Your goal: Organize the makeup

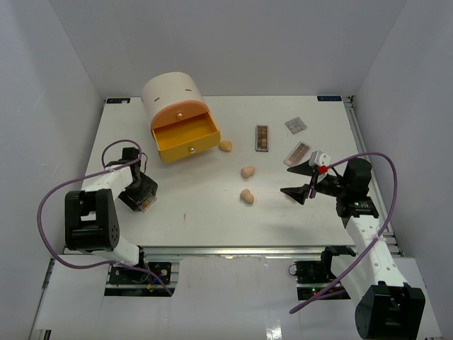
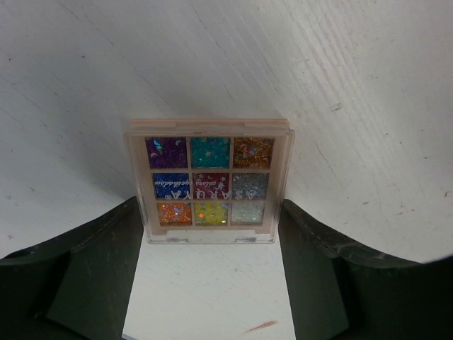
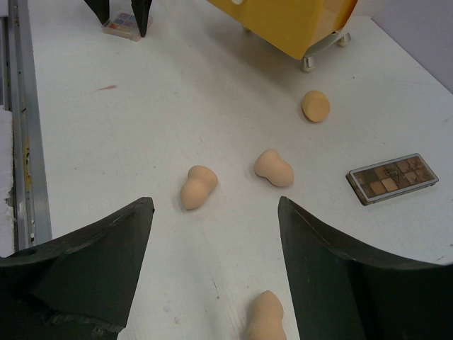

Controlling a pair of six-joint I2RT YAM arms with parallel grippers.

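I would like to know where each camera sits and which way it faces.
Top external: above and behind the arms, looking down on the white table; both arms, left hand and right hand show.
Left wrist: on the left arm, looking down at a square glitter eyeshadow palette between the left fingers.
Right wrist: on the right arm, facing left across the table at tan egg-shaped sponges and a yellow drawer; right fingers show.
Shared: both wrist views show the glitter palette.

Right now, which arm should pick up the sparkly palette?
Left. The left tool straddles the sparkly palette, a finger at each side. The right tool hangs open over the sponges, across the table.
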